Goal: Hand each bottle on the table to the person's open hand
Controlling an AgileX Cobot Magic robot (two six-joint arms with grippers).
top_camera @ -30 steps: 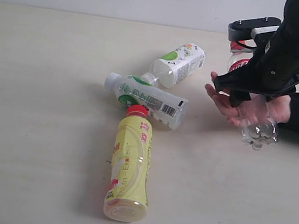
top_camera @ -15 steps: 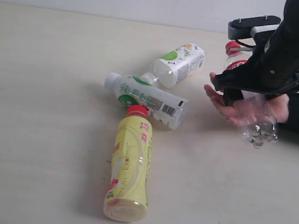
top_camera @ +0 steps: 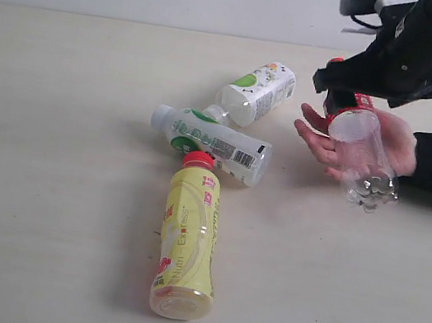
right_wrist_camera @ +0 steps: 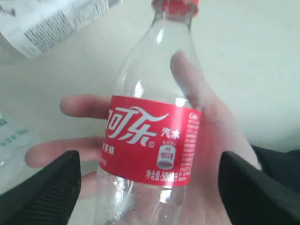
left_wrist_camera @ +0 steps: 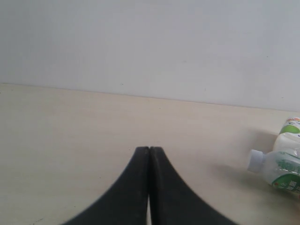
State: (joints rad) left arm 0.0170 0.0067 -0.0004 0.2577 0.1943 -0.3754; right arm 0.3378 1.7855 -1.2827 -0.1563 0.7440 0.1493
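Up and away from the palm has gone the right claw (right_wrist_camera: 150,161) since a second ago, when we saw it low over the hand with the cola bottle between its jaws; the bottle has stayed behind on the palm. Starting at the left, the left claw (left_wrist_camera: 149,150) is out of the outside camera's sight, but its own camera shows its two dark jaws pressed flat together with nothing between them, above bare table (top_camera: 45,182). Next we come to the yellow bottle (top_camera: 188,236), lying on its side with its base toward the camera and its red cap just against the flank of a white-and-green bottle (top_camera: 215,142). That one lies crosswise, its white cap pointing left. The second white-and-green bottle (top_camera: 259,92) lies behind it, angled away, its neck meeting the first one's side. To the right, well apart from those three, we see the person's open hand (top_camera: 323,144), palm up, fingers spread, on a black sleeve. The cola bottle (top_camera: 360,149) lies along the palm, its red label over the fingers' roots and its clear base jutting past the hand toward the camera. Above it hangs the right claw, jaws spread wide on either side of the bottle and touching neither bottle nor hand.
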